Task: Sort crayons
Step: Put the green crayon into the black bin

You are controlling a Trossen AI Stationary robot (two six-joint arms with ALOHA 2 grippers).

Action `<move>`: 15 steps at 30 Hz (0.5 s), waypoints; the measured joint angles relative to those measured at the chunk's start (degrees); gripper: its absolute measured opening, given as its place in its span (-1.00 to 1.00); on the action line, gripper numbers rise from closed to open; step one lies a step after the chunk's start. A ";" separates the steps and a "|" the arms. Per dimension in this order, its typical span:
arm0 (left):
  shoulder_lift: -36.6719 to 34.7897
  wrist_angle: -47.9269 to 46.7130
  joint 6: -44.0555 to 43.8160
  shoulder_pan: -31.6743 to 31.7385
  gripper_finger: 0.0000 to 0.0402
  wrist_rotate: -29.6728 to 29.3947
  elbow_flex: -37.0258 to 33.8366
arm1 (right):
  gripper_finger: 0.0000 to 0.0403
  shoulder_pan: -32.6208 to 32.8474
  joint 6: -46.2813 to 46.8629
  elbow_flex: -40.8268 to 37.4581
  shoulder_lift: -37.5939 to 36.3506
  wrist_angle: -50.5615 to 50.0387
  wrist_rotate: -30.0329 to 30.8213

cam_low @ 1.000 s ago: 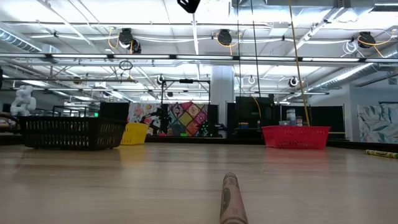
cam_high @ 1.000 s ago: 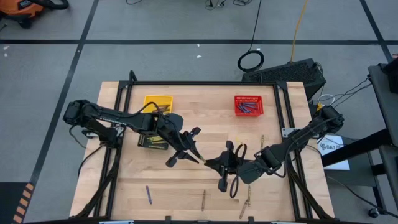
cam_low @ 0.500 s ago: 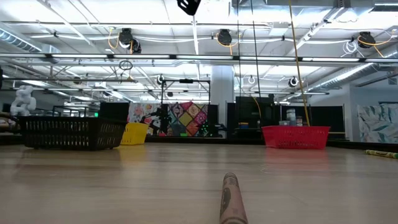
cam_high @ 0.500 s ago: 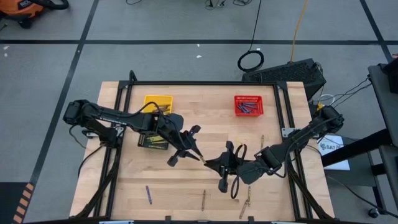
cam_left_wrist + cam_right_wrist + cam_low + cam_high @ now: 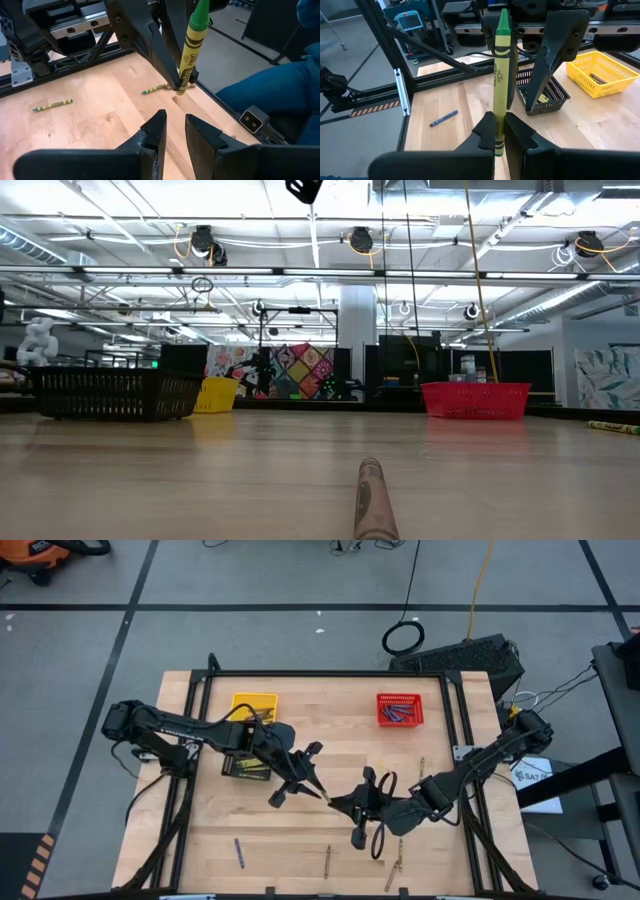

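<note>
Mid-counter [image 5: 330, 740], the right gripper [image 5: 500, 131] clamps a green crayon [image 5: 500, 75] upright, facing the left gripper [image 5: 173, 132], whose fingers stand parted and empty just short of it; other crayons [image 5: 327, 860] lie scattered.

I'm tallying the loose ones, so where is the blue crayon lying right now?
In the high view the blue crayon lies alone on the table's near-left part, well below the black basket and left of a tan crayon at the same edge.

I saw the wooden table [image 5: 330, 730] bearing a yellow basket [image 5: 254, 706], a black basket [image 5: 243, 766] and a red basket [image 5: 400, 709]; loose crayons [image 5: 327, 860] lay along its near edge.
</note>
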 joint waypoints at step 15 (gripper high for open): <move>0.00 0.00 -0.09 0.02 -0.63 -1.29 0.00 | -1.00 0.00 -0.19 0.00 0.00 0.04 0.00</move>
